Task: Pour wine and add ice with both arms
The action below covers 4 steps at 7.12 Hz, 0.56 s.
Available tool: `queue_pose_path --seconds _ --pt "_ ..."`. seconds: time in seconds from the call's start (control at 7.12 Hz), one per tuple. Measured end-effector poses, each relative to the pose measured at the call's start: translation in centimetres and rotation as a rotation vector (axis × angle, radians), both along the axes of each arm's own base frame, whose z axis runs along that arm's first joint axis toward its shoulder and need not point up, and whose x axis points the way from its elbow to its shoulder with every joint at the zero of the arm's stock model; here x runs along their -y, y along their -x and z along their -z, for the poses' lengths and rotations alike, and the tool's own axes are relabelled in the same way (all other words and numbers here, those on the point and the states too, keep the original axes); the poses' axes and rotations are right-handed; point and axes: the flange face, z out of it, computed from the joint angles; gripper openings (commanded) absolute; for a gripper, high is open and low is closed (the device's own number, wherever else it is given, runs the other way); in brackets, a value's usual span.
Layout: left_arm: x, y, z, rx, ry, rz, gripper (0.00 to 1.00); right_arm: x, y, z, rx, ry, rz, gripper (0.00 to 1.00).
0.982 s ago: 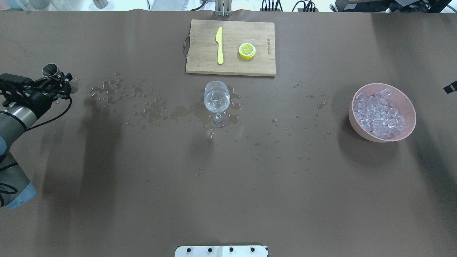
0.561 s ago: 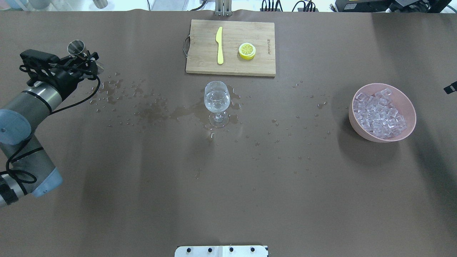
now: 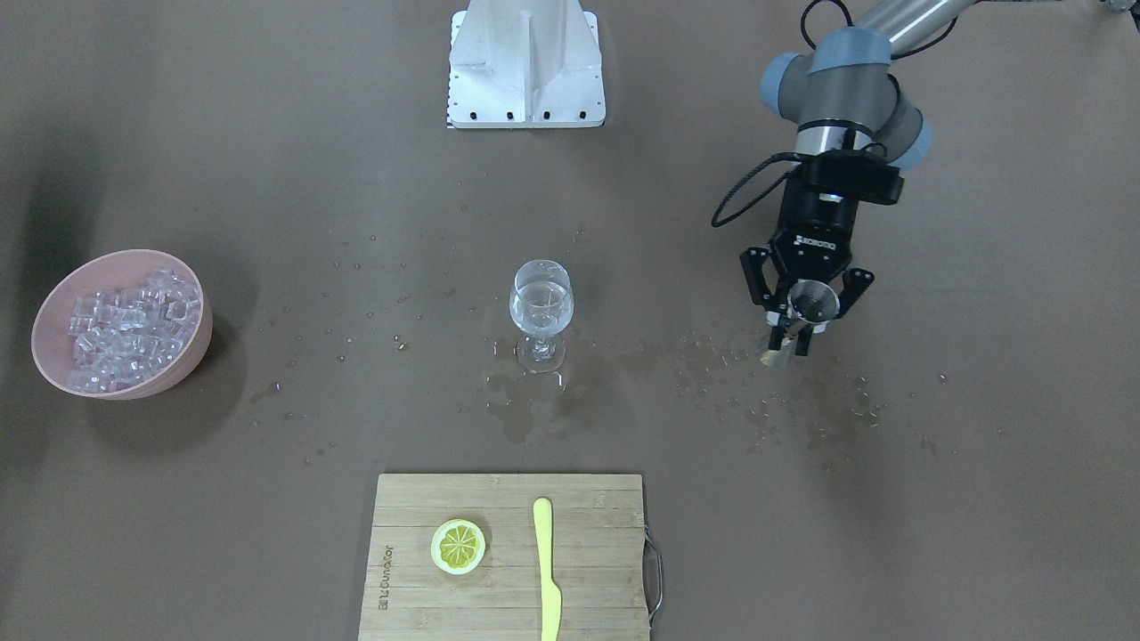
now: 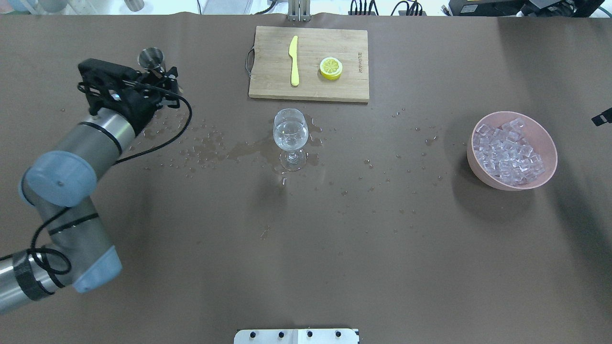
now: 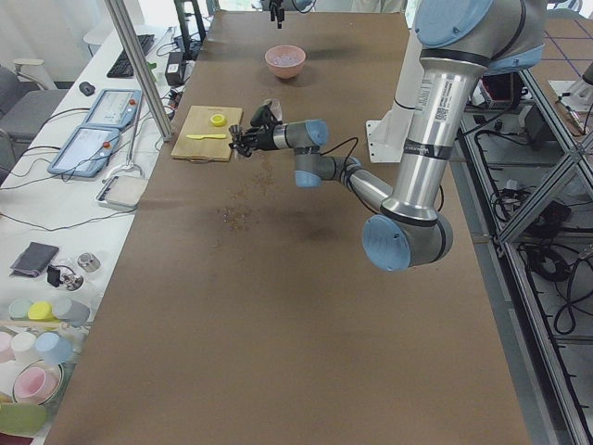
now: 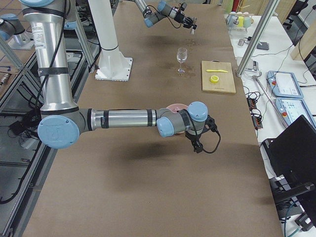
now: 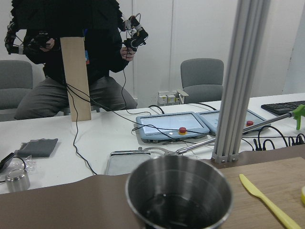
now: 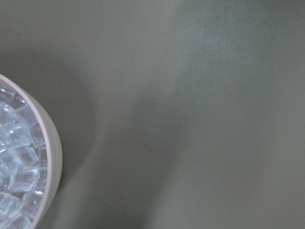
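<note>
Now your left fingers (image 3: 793,331) pinch a steel cup (image 4: 151,58) from both sides, holding it clear of the surface (image 4: 334,267) with a little wine (image 7: 172,212) in its bottom. Well off to their right stands the glass (image 4: 290,134), upright among splashes, with clear liquid in it. Farther that way the ice (image 4: 509,152) is piled in a pink bowl (image 4: 487,179), near your right fingers (image 6: 198,147). You cannot tell whether those are spread or pressed together.
</note>
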Motion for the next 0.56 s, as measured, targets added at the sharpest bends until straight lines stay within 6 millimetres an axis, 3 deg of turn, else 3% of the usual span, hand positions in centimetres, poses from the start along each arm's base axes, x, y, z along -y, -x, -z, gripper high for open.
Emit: queue_pose_path --seconds 0.14,0.28,0.56 --pt "-2.2 -4.5 4.7 0.043 0.005 0.021 0.0 0.0 0.0 -0.2 -0.001 -0.002 0.0 1.0" --pt "-3.6 -7.2 8.0 0.1 0.017 0.029 0.0 0.1 0.0 -0.5 -0.004 0.0 0.0 1.0" --pt "-4.3 -8.8 10.4 0.293 -0.026 0.012 0.0 0.3 0.1 -0.7 -0.005 0.004 -0.001 1.0"
